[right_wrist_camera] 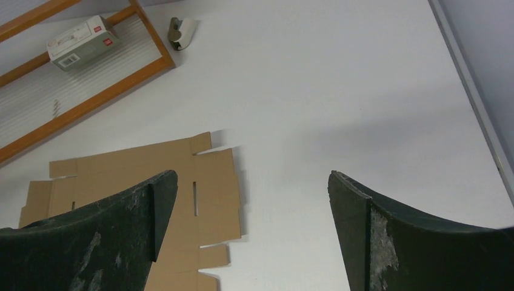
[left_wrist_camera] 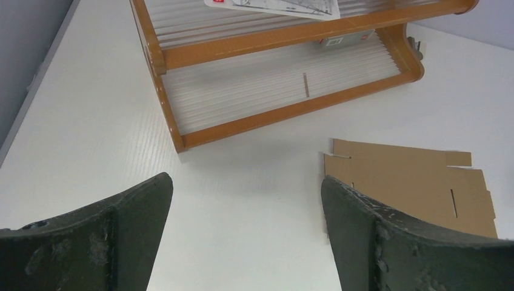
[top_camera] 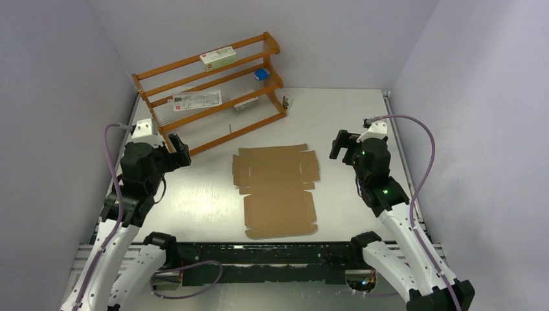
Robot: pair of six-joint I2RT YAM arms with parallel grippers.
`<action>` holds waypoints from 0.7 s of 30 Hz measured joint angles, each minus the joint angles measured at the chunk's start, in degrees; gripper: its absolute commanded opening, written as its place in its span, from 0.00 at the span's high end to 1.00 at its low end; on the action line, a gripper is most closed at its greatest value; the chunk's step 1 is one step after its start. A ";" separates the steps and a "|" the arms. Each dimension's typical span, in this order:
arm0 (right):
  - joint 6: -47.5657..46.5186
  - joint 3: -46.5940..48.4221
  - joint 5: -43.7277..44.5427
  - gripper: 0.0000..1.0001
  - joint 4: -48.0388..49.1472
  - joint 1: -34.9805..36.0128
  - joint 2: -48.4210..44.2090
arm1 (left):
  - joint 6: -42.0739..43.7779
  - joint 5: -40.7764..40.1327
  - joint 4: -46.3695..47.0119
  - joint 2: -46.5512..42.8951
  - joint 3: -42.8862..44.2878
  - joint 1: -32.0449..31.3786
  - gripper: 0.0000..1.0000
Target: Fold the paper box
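Lying flat on the white table (top_camera: 349, 116), the paper box (top_camera: 277, 191) is sitting unfolded between the arms, near the wooden rack (top_camera: 213, 91). Left wrist: the left gripper (left_wrist_camera: 245, 188) is hanging spread wide, the paper box to its right. Right wrist: the right gripper (right_wrist_camera: 251, 182) is gaping wide, the paper box to its left.

I've got bare table (top_camera: 336, 207) left and right of the paper box (top_camera: 278, 191), so there's room to come in. Only the wooden rack (top_camera: 210, 94) crowds its far-left corner, not touching.
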 measured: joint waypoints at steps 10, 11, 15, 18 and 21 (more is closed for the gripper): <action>0.09 0.00 0.22 0.00 0.76 0.00 -0.07 | -0.13 0.72 0.52 -0.11 0.00 0.00 0.03; 0.13 0.00 0.28 0.00 0.79 0.00 -0.09 | -0.13 0.76 0.52 -0.04 0.00 0.00 0.03; 0.52 0.00 0.26 0.00 0.76 0.00 -0.11 | -0.09 1.73 0.55 0.35 0.00 0.00 0.03; 1.01 0.00 0.13 0.00 0.74 0.00 -0.09 | -0.13 3.28 0.57 1.20 0.00 0.00 0.03; 1.64 -0.02 -0.42 0.00 0.76 0.00 -0.11 | -0.20 5.35 0.61 2.78 0.00 0.00 0.03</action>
